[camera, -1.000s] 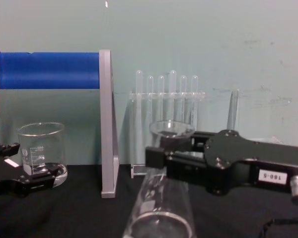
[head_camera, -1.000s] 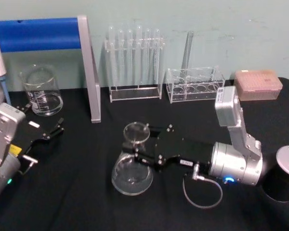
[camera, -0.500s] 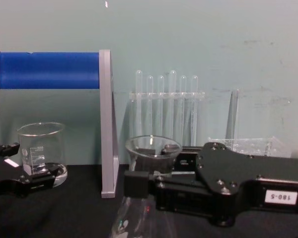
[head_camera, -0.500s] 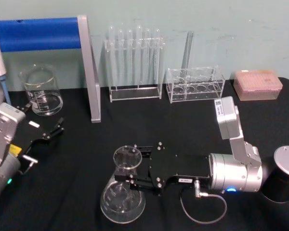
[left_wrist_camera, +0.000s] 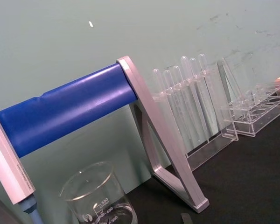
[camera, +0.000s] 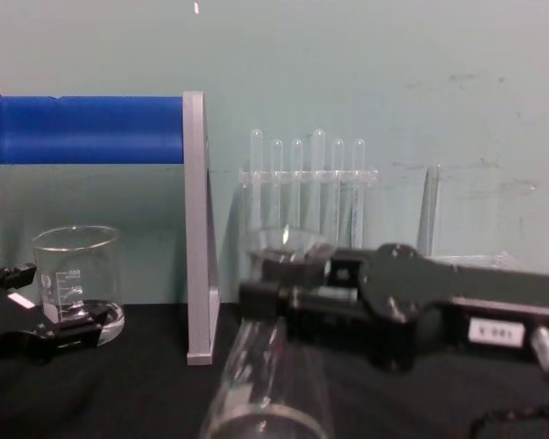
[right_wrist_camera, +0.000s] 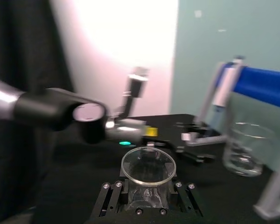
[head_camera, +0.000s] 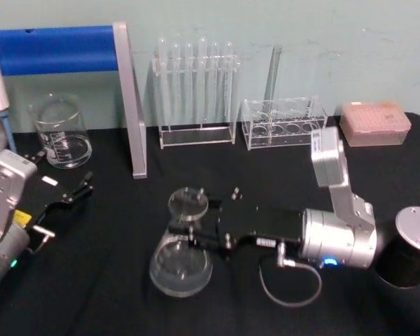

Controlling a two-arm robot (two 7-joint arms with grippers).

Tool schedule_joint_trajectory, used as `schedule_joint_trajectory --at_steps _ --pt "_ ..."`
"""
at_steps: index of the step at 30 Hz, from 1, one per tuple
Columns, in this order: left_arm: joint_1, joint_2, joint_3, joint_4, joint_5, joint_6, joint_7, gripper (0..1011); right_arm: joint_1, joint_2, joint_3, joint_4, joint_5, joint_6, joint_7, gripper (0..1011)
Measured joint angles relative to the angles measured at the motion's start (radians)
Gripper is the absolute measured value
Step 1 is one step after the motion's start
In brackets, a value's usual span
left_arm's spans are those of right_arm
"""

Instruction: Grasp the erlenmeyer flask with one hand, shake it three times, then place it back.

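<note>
The erlenmeyer flask (head_camera: 179, 264) is clear glass and hangs tilted over the black table in the head view, its wide base toward me and its rim (head_camera: 188, 204) away. My right gripper (head_camera: 190, 227) is shut on its neck, reaching in from the right. In the chest view the flask (camera: 265, 389) slants down to the lower edge under the right gripper (camera: 276, 294). The right wrist view looks down on the flask's rim (right_wrist_camera: 148, 165) between the black fingers (right_wrist_camera: 110, 198). My left gripper (head_camera: 61, 183) rests parked at the table's left, open and holding nothing.
A glass beaker (head_camera: 59, 133) stands at the back left beside a blue roll on a grey stand (head_camera: 129, 105). A test tube rack (head_camera: 196, 91), a second clear rack (head_camera: 283, 122) and a pink box (head_camera: 374, 122) line the back. A black cylinder (head_camera: 413, 255) sits at the right.
The right gripper swung the flask toward me and to the left, then back away; the flask now sits farther from me than half a second ago. The left arm has not moved.
</note>
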Motion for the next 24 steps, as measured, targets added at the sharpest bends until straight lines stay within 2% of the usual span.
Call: schedule_joint_trajectory --at_steps 2,3,7,8,11,12,14,17,21,24 --pt "0.000 0.000 0.000 0.000 0.000 0.000 0.000 1001 0.001 -0.005 0.007 0.005 -0.006 0.000 -0.035 449" --pt "0.000 0.000 0.000 0.000 0.000 0.000 0.000 1001 0.001 -0.015 0.020 0.012 -0.018 0.001 -0.101 449" --pt "0.000 0.000 0.000 0.000 0.000 0.000 0.000 1001 -0.002 -0.031 0.043 0.019 -0.052 0.003 -0.207 449" --pt "0.000 0.000 0.000 0.000 0.000 0.000 0.000 1001 -0.006 -0.042 0.057 0.023 -0.075 0.004 -0.262 449" --pt "0.000 0.000 0.000 0.000 0.000 0.000 0.000 1001 -0.013 -0.059 0.078 0.030 -0.112 0.006 -0.344 449" --pt "0.000 0.000 0.000 0.000 0.000 0.000 0.000 1001 -0.017 -0.072 0.092 0.036 -0.135 0.007 -0.397 449" --pt "0.000 0.000 0.000 0.000 0.000 0.000 0.000 1001 -0.022 -0.091 0.110 0.047 -0.166 0.009 -0.465 449" --pt "0.000 0.000 0.000 0.000 0.000 0.000 0.000 1001 -0.028 -0.116 0.136 0.061 -0.194 0.015 -0.542 449" --pt "0.000 0.000 0.000 0.000 0.000 0.000 0.000 1001 -0.033 -0.144 0.164 0.075 -0.217 0.023 -0.613 449" --pt "0.000 0.000 0.000 0.000 0.000 0.000 0.000 1001 -0.035 -0.155 0.175 0.081 -0.228 0.027 -0.640 449"
